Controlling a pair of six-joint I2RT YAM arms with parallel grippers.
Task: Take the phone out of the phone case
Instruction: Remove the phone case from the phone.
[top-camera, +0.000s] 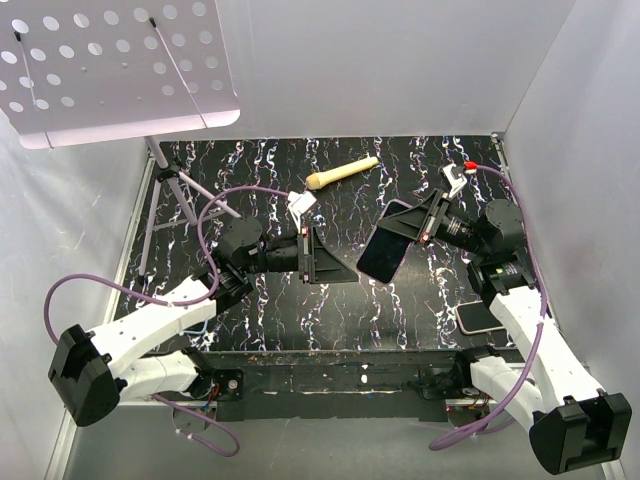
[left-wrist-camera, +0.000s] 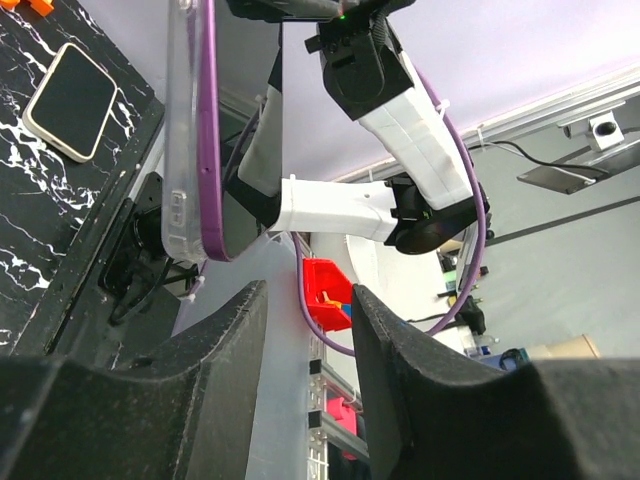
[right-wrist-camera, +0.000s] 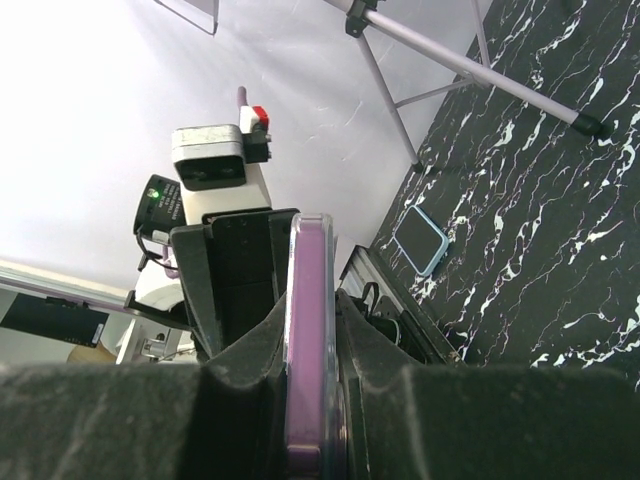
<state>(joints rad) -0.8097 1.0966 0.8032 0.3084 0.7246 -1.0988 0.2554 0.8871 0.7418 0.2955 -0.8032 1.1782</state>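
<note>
The phone (top-camera: 383, 252) has a purple edge and sits in a clear case. It is held in the air over the middle of the table, dark screen facing up. My right gripper (top-camera: 420, 226) is shut on its upper right end; the right wrist view shows the purple edge (right-wrist-camera: 310, 330) clamped between the fingers (right-wrist-camera: 375, 350). My left gripper (top-camera: 340, 262) is open and empty just left of the phone. In the left wrist view the cased phone (left-wrist-camera: 215, 130) hangs above and beyond the open gripper (left-wrist-camera: 310, 295), not between the fingers.
A second phone in a cream case (top-camera: 480, 318) lies on the table by the right arm, also in the left wrist view (left-wrist-camera: 70, 100). A blue-cased phone (right-wrist-camera: 420, 240) lies near the front edge. A yellow microphone (top-camera: 340, 173) lies at the back. A music stand (top-camera: 170, 190) stands back left.
</note>
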